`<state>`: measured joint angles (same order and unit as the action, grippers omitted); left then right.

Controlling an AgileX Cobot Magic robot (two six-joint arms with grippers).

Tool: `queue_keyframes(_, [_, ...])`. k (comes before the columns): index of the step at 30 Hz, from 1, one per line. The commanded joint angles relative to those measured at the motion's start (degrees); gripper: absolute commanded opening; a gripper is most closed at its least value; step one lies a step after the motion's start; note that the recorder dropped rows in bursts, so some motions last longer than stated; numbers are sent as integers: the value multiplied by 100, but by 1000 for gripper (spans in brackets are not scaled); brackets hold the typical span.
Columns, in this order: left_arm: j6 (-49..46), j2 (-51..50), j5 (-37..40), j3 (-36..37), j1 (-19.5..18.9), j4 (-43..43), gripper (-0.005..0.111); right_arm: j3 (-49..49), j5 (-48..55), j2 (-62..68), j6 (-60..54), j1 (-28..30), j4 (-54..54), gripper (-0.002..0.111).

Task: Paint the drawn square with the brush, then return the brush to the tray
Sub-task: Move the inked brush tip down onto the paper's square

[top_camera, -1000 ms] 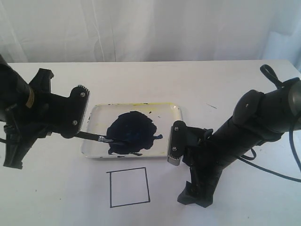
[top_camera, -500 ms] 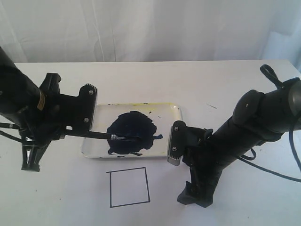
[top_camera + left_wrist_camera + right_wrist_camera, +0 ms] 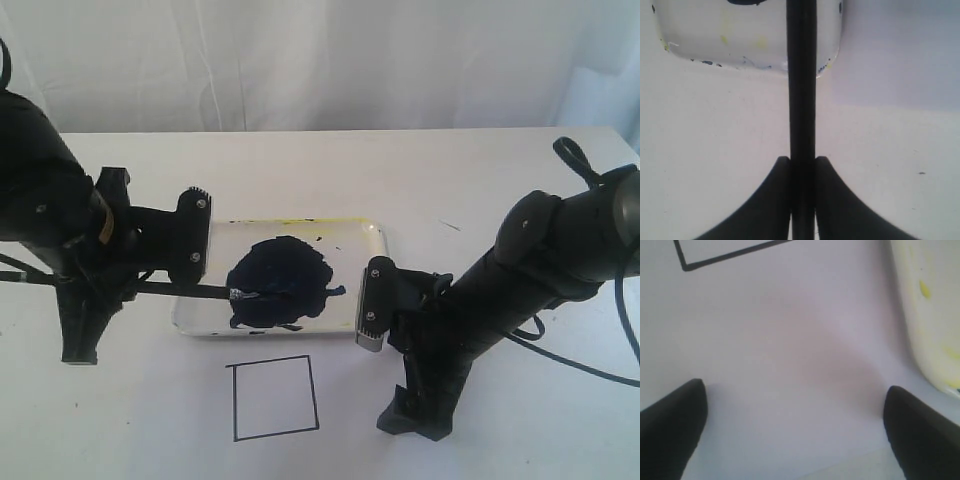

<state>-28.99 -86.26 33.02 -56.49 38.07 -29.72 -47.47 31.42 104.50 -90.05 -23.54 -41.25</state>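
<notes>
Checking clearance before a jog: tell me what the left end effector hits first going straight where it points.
Most likely the near rim of the tray. The left end effector, shut on the brush, points at it across bare paper. Height is unclear, so it might pass just above.

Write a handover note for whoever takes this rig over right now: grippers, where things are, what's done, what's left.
Left gripper: shut on the brush, with the handle clamped between the jaws.
Right gripper: open, empty, low beside the tray.
Brush tip: in the paint blob in the tray.
Square: below the tray in the exterior view, inside blank white.
Done: brush picked up, tip in the paint.
Left: paint the square, then put the brush back in the tray.
</notes>
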Motion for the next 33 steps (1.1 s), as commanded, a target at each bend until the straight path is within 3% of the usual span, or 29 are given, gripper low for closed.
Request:
queue_keyframes(1, [-92, -15, 126, -98, 56, 433, 0, 127, 316, 192, 27, -1, 232, 89])
queue_keyframes(8, [-381, -15, 463, -98, 386, 645, 0, 127, 316, 192, 27, -1, 232, 89])
queue_keyframes(33, [-237, -700, 170, -68, 374, 105, 0, 127, 316, 192, 27, -1, 232, 89])
